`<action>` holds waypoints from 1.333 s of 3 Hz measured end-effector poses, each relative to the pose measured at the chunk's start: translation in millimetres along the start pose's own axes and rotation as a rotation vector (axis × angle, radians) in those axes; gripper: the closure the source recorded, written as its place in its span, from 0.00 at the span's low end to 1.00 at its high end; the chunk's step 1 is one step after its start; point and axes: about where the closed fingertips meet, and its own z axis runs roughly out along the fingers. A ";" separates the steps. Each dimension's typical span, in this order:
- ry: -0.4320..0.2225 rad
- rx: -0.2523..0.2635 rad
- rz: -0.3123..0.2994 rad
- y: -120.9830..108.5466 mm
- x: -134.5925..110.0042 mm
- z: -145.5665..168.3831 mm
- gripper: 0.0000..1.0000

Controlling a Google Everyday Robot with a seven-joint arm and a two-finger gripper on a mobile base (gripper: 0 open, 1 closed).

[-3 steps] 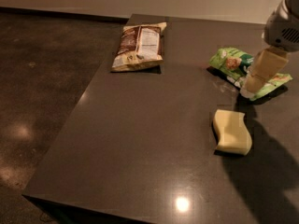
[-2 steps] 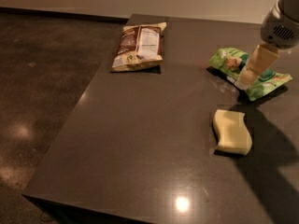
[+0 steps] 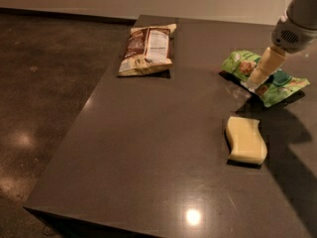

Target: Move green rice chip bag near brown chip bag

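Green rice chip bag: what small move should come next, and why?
Probably lower the open gripper to the green rice chip bag and take hold of it. The brown chip bag lies well apart, to the left in the camera view, so the green bag needs securing before any carry.

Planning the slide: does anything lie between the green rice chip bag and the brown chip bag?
Nothing visible. The gripper is still above the green rice chip bag; the table toward the brown chip bag is bare. The sponge lies off that line.
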 end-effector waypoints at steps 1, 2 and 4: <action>0.019 -0.011 0.037 -15.7 -1.6 19.0 0.00; 0.034 -0.020 0.059 -26.4 -4.3 34.0 0.00; 0.047 -0.058 0.058 -29.7 -12.5 51.0 0.16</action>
